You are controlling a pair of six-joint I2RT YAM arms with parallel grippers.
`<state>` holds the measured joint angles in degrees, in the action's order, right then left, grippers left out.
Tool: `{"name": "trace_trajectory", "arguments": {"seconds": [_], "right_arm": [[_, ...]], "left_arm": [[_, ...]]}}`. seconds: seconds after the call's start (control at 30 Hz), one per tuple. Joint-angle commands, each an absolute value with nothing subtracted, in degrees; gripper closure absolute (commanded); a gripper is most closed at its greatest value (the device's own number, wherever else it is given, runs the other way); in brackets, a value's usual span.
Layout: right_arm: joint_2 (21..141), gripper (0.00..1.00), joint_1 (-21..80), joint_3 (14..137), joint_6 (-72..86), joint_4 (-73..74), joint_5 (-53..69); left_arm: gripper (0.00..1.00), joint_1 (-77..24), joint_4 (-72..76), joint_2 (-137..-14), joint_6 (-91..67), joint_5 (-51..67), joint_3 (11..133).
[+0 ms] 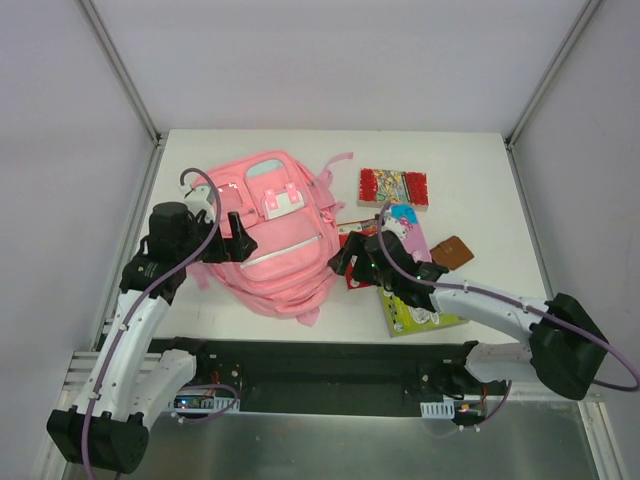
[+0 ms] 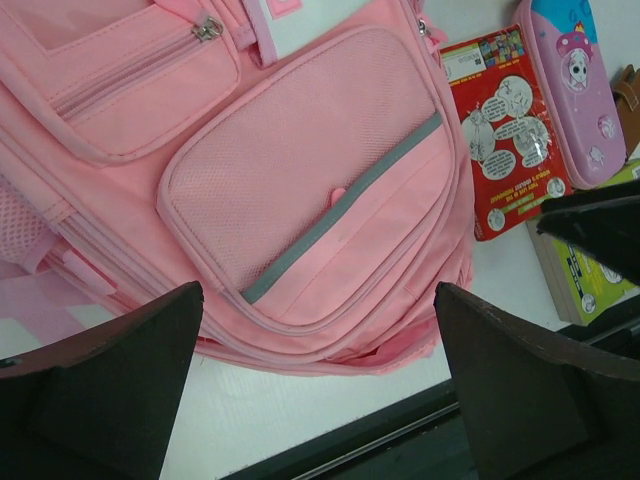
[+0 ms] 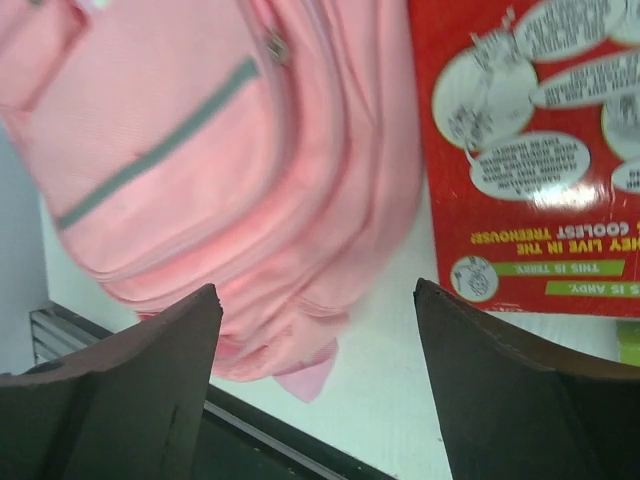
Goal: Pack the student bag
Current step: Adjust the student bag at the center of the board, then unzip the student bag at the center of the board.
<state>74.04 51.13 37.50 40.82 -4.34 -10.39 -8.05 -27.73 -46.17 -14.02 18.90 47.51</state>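
Pink fabric student bag (image 1: pixel 268 235) lies flat on the white table (image 1: pixel 480 160), left of centre, its lower edge near the table's front edge — bare surface remains behind it. The front pocket is mesh-textured with a grey zip strip. Left gripper (image 2: pixel 320 390) hangs over the bag's left side, jaws spread wide, holding nothing. Right gripper (image 3: pixel 315 390) (jaws likewise released) sits between the bag's right edge and a glossy red book (image 3: pixel 530 150). A rounded pink pencil case (image 1: pixel 408 232) lies just beside that book.
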Motion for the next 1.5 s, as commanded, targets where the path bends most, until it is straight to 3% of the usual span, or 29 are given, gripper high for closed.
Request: {"name": "trace_trajectory", "arguments": {"seconds": [0.0, 0.4, 0.83, 0.93, 1.17, 1.23, 1.47], "right_arm": [[71.54, 0.21, 49.05, 44.81, 32.78, 3.77, -13.1], [89.55, 0.34, 41.67, 58.62, 31.99, 3.78, -0.53], [102.48, 0.26, 42.8, 63.63, 33.05, 3.6, 9.41], [102.92, 0.37, 43.42, 63.37, 33.92, 2.73, 9.76], [100.37, 0.92, 46.93, 62.93, 34.36, 0.26, 9.49], [99.85, 0.99, 47.28, 62.4, 35.07, -3.06, 9.67], [96.77, 0.99, 47.29, 62.93, 34.02, -4.48, 7.74]], "left_arm": [[0.01, -9.75, -28.56, -46.05, -13.88, 16.79, 47.9], [0.01, -11.34, -28.83, -43.07, -16.17, 18.98, 45.71], [0.01, -11.34, -30.15, -40.52, -16.88, 18.02, 44.12], [0.01, -11.42, -30.32, -40.87, -16.7, 17.75, 44.3], [0.01, -11.34, -30.23, -41.57, -16.44, 16.79, 44.21], [0.01, -11.34, -30.24, -41.4, -17.13, 15.65, 44.12], [0.01, -11.34, -30.67, -39.38, -18.02, 12.48, 43.77]]}}
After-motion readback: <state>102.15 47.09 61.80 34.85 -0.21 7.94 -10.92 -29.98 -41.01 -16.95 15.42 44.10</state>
